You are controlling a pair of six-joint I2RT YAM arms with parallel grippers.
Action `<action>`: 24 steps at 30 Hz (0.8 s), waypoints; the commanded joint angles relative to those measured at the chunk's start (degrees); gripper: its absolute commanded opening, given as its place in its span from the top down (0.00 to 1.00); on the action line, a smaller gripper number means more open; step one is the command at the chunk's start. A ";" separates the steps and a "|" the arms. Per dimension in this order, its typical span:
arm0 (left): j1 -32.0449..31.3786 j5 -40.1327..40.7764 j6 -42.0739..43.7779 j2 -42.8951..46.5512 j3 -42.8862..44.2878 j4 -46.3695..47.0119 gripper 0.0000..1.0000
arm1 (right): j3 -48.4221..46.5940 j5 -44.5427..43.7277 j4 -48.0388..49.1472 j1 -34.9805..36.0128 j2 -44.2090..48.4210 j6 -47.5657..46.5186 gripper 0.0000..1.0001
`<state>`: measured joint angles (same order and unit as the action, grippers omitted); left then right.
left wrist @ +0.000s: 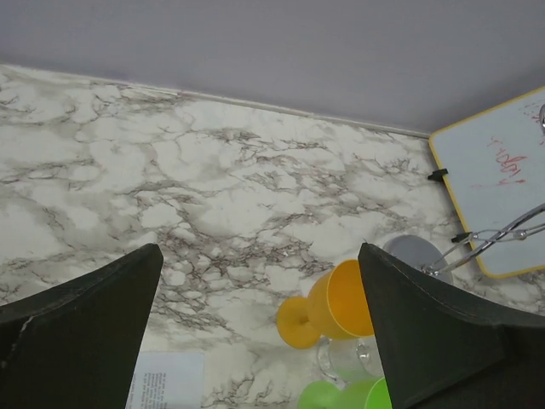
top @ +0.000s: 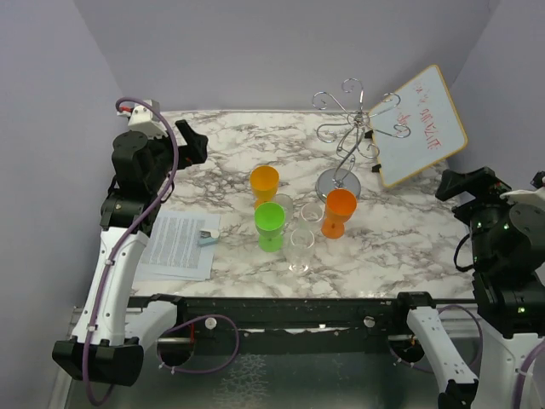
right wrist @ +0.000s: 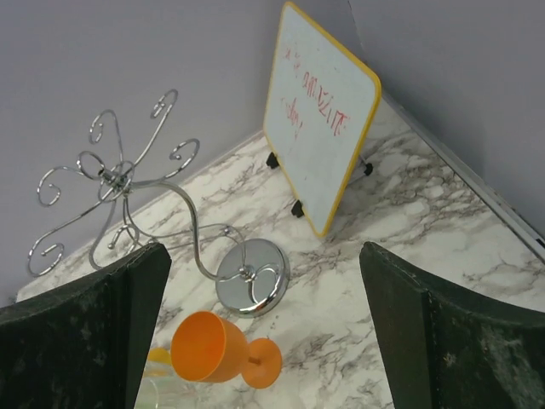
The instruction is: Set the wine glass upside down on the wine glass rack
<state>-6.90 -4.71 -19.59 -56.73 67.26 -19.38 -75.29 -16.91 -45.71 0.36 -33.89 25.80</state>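
**Left claw** (top: 192,141): jaws spread wide, released, holding and touching nothing; raised over the table's 9 o'clock edge.

**Right claw** (top: 465,182): jaws likewise fully parted, empty, raised at the 3 o'clock edge.

**Wine glass rack** (top: 334,183): stands upright on its disc base at 12 to 1 o'clock of the cup cluster, with nothing hanging from its curled arms.

**Clear wine glasses** (top: 301,248): upright at the table's centre, among a yellow-orange goblet (top: 264,182), a green goblet (top: 270,226) and an orange goblet (top: 341,211). The orange goblet stands just at 6 o'clock of the rack base.

**Whiteboard** (top: 421,126): yellow-framed, tilted, red writing, at 2 o'clock of the rack.

**Views:**
- The top view shows a printed sheet (top: 179,244) at 9 o'clock of the cluster, with a small blue-grey item on it.
- The left wrist view, between the left claw's (left wrist: 260,247) dark fingers (left wrist: 77,332), shows bare marble, the yellow-orange goblet (left wrist: 341,298) and the rack's edge (left wrist: 498,237).
- The right wrist view shows the right claw (right wrist: 262,247) framing the rack base (right wrist: 252,277), the orange goblet (right wrist: 213,345) and the whiteboard's black feet.

**Surface:** white marble-patterned table (top: 230,153) with grey veins.

**Room:** plain pale lavender walls.
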 commanded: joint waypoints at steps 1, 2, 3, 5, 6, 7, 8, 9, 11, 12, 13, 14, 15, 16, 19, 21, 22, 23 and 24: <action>-0.40 -2.44 -1.78 -0.47 -0.80 1.74 0.01 | 2.96 -4.15 -5.17 -0.05 1.56 5.84 0.00; -0.42 -2.70 -2.11 -0.83 -1.00 2.10 0.01 | 4.00 -6.18 -6.15 -0.03 2.27 8.65 0.00; -0.40 -3.61 -2.33 -1.28 -1.38 2.60 0.01 | 5.60 -8.03 -6.59 -0.06 3.87 10.72 0.00; -0.42 -5.47 -3.17 -1.82 -2.69 4.37 0.01 | 8.33 -7.45 -5.93 -0.10 6.18 11.74 0.00; -0.45 -6.77 -3.70 -2.08 -3.58 5.46 0.01 | 9.46 -4.82 -5.18 -0.05 7.14 10.78 0.00; -0.40 -8.38 -4.39 -2.46 -4.41 6.74 0.01 | 10.37 -1.73 -4.37 -0.08 7.84 9.55 0.00; -0.40 -10.85 -5.00 -3.08 -5.18 8.22 0.01 | 11.28 1.71 -3.87 -0.05 8.26 8.82 0.00; -0.51 -13.22 -5.67 -3.93 -5.69 9.50 0.01 | 12.01 5.50 -3.70 -0.07 8.48 8.61 0.00; -1.18 -16.03 -7.32 -6.12 -5.99 11.08 0.01 | 13.37 10.27 -4.07 -0.05 8.30 8.14 0.00; -1.71 -16.90 -7.84 -7.11 -5.83 11.42 0.01 | 13.87 12.17 -4.69 -0.02 7.86 7.47 0.01; -2.36 -17.39 -8.13 -8.16 -5.33 11.47 0.01 | 14.27 13.52 -5.51 -0.04 7.16 7.01 0.02; -3.08 -17.91 -8.58 -9.13 -4.65 11.27 0.01 | 14.47 14.81 -6.68 -0.04 6.43 6.59 0.02; -3.88 -18.38 -9.07 -10.25 -3.84 10.85 0.01 | 14.58 16.08 -7.67 -0.02 5.72 5.75 0.03; -4.70 -18.48 -9.66 -11.52 -2.51 9.94 0.01 | 14.68 16.49 -8.74 -0.01 4.82 4.96 0.05; -7.64 -16.26 -10.97 -16.23 3.13 3.55 0.04 | 14.49 18.18 -11.03 -0.04 2.59 4.17 0.08; -9.52 -12.89 -11.33 -19.56 7.16 -2.10 0.09 | 13.93 14.71 -11.66 -0.03 1.94 5.98 0.11; -10.33 -11.01 -11.42 -20.98 8.92 -5.09 0.11 | 13.75 13.52 -11.42 -0.08 1.72 6.61 0.11; -11.01 -9.59 -11.43 -22.27 10.37 -8.31 0.13 | 13.42 13.18 -10.97 -0.07 1.61 6.66 0.12; -11.68 -8.40 -11.40 -23.32 11.83 -10.47 0.16 | 13.04 13.34 -10.51 -0.02 1.25 6.45 0.12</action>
<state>-15.99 -18.41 -29.52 -76.55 72.75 -17.93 -61.10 -3.14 -54.48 0.36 -32.25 32.10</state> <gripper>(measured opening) 0.883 0.888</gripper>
